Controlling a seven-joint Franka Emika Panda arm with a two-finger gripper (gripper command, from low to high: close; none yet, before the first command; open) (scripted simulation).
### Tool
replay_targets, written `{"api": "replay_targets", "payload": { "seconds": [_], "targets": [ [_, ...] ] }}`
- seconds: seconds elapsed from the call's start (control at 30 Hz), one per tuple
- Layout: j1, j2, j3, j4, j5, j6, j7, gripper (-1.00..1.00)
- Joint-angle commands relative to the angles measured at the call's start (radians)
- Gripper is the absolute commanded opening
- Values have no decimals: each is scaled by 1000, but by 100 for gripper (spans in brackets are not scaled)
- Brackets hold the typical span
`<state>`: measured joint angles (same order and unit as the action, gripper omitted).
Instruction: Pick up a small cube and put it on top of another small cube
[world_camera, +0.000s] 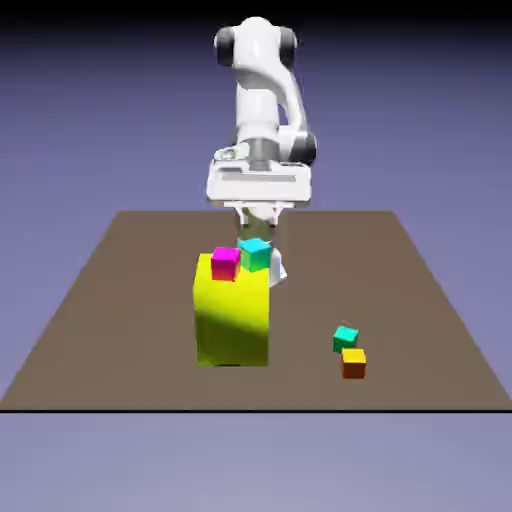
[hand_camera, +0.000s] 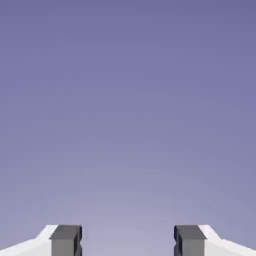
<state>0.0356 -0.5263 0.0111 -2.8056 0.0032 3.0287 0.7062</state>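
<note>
The small teal-green cube (world_camera: 345, 338) sits on the brown table toward the exterior view's right, touching or nearly touching the orange cube (world_camera: 353, 362) just in front of it. My gripper (world_camera: 261, 216) hangs well above the table, up and to the left of both cubes, behind the yellow block. In the hand view the gripper (hand_camera: 128, 242) is open: its two grey fingertips (hand_camera: 66, 240) stand wide apart with nothing between them, and only the blue-violet backdrop shows beyond them.
A tall yellow block (world_camera: 233, 312) stands left of the middle. On its top rest a magenta cube (world_camera: 225, 263) and a slightly bigger cyan-topped teal cube (world_camera: 255, 254). The table's front edge (world_camera: 250, 408) runs below.
</note>
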Motion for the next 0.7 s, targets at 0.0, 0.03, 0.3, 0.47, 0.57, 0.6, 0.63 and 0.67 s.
{"api": "replay_targets", "payload": {
  "seconds": [0.0, 0.03, 0.3, 0.47, 0.57, 0.6, 0.63, 0.67],
  "targets": [
    [20, 36, 9, 4, 3, -7, -29, 0],
    [39, 73, 18, 7, 5, -14, -58, 0],
    [195, 362, 92, 36, 26, -68, -289, 0],
    [293, 544, 138, 54, 39, -103, -433, 0],
    [346, 642, 163, 64, 47, -121, -511, 0],
    [346, 642, 163, 64, 47, -121, -511, 0],
    [356, 678, 151, 73, 38, -94, -505, 0],
    [367, 714, 139, 81, 29, -66, -499, 0]
  ]
}}
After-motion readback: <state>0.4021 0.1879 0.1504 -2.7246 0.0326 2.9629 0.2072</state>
